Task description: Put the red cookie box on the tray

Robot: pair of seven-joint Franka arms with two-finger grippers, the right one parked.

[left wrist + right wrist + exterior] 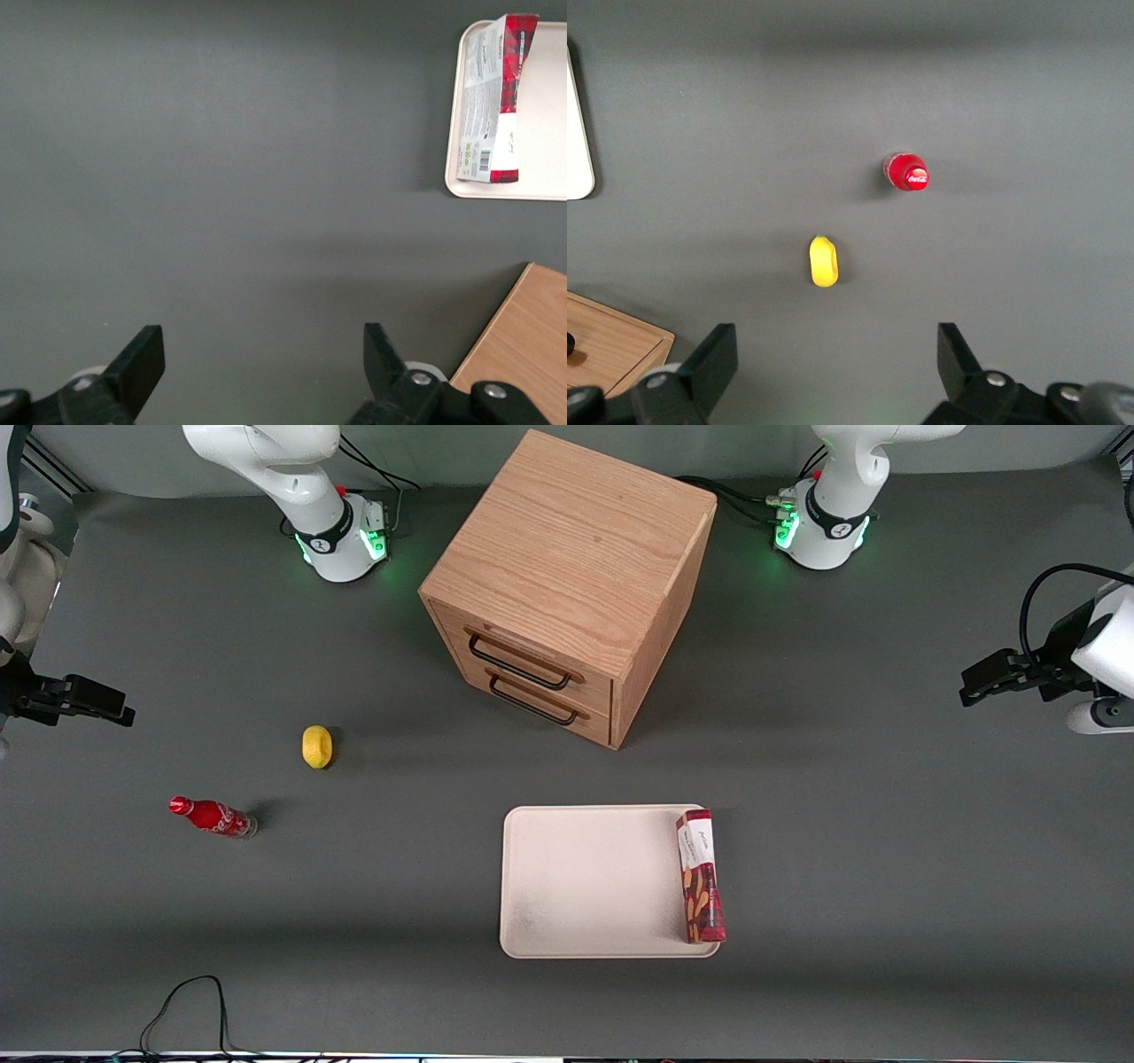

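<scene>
The red cookie box (700, 875) lies flat on the cream-white tray (585, 881), along the tray's edge toward the working arm's end of the table. The left wrist view shows the same box (500, 97) on the tray (545, 181), its white label side up. My gripper (985, 679) hangs high over bare table near the working arm's end, well away from the tray. Its fingers (142, 359) stand wide apart, the gripper (263, 359) open with only grey mat between them.
A wooden two-drawer cabinet (571, 584) stands farther from the front camera than the tray; its corner (523, 345) shows near my gripper. A yellow lemon (316, 746) and a small red soda bottle (211, 816) lie toward the parked arm's end.
</scene>
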